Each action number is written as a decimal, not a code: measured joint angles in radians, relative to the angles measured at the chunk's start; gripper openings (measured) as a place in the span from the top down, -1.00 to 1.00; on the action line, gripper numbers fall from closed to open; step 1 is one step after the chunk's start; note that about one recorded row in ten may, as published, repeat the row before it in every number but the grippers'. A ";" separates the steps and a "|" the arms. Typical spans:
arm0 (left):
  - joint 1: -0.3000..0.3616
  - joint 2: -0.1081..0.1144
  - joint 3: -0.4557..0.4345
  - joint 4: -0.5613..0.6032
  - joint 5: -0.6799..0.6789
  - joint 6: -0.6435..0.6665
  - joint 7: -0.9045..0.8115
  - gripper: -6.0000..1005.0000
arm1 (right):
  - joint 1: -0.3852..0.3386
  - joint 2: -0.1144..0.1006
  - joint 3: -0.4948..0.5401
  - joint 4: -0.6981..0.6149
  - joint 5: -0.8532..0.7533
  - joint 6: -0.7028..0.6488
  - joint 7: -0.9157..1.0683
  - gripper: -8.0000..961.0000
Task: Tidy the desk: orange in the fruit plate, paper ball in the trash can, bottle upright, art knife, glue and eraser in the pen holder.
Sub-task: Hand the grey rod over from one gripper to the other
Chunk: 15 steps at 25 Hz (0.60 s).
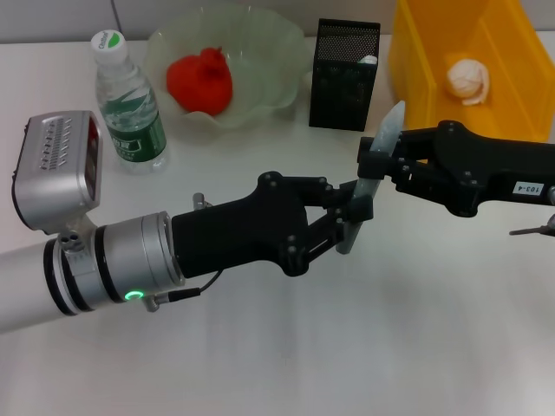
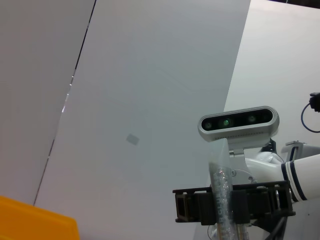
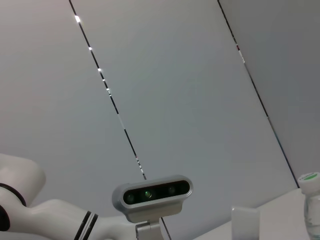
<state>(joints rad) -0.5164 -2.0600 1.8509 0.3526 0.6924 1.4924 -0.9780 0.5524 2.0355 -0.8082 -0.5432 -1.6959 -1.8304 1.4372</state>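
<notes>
Farthest left, the bottle (image 1: 127,100) stood upright on the desk (image 1: 286,347), and just beside it the fruit plate (image 1: 260,61) held the orange (image 1: 200,81). Next came the black mesh pen holder (image 1: 344,74), then the yellow trash can (image 1: 425,61) with the paper ball (image 1: 467,80) inside it. Above the middle of the desk, the left gripper (image 1: 354,212) was closed narrowly on the lower end of the art knife (image 1: 373,169), a slim grey tool in clear wrap, standing tilted. The right gripper (image 1: 378,162) met it from the other side and pinched its upper half. The knife hung in front of the pen holder, not inside it.
</notes>
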 joint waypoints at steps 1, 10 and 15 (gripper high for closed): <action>0.000 0.000 0.000 0.000 0.000 0.000 0.000 0.53 | 0.000 0.000 0.000 0.000 0.000 0.000 0.000 0.66; 0.001 0.000 -0.024 -0.002 0.001 -0.010 0.001 0.45 | 0.003 0.000 0.003 0.000 0.000 0.002 -0.004 0.68; -0.002 0.003 -0.024 -0.003 0.002 -0.011 -0.003 -0.04 | 0.005 -0.001 0.006 0.000 -0.001 0.002 -0.006 0.68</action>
<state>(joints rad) -0.5188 -2.0574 1.8270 0.3499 0.6939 1.4813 -0.9813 0.5577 2.0350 -0.8022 -0.5434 -1.6965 -1.8282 1.4313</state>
